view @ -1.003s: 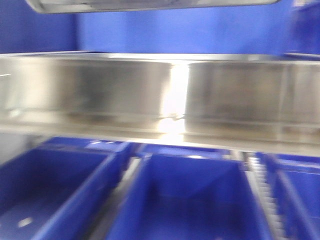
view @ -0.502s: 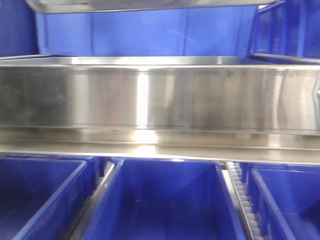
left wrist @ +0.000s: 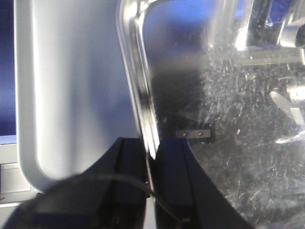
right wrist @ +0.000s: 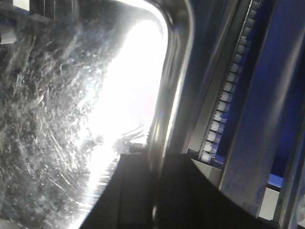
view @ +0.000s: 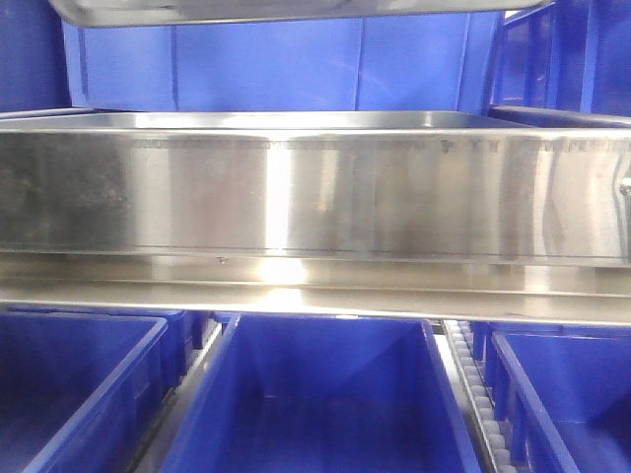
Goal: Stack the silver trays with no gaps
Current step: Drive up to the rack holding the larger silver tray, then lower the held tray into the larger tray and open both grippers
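Observation:
One silver tray is held at both ends. In the left wrist view my left gripper (left wrist: 150, 153) is shut on the tray's thin out-turned rim (left wrist: 137, 90), with one dark finger on each side; the scratched tray floor (left wrist: 248, 157) lies to the right. In the right wrist view my right gripper (right wrist: 157, 164) is shut on the opposite rim (right wrist: 174, 81), with the glaring tray floor (right wrist: 52, 124) to the left. In the front view a silver tray edge (view: 296, 10) runs along the very top. Neither gripper shows there. I see a second tray there, its front wall a long steel band.
A long brushed-steel band (view: 315, 187) spans the front view, with a steel ledge under it. Blue crates (view: 325, 394) stand below it, and blue crate walls (view: 296, 64) stand behind. A white roller track (right wrist: 224, 105) runs beside the tray in the right wrist view and shows in the front view (view: 473, 384).
The front view has shifted sideways and gone from blurred to sharp, and the band and crates now sit steady. The tray edge at the top keeps its place.

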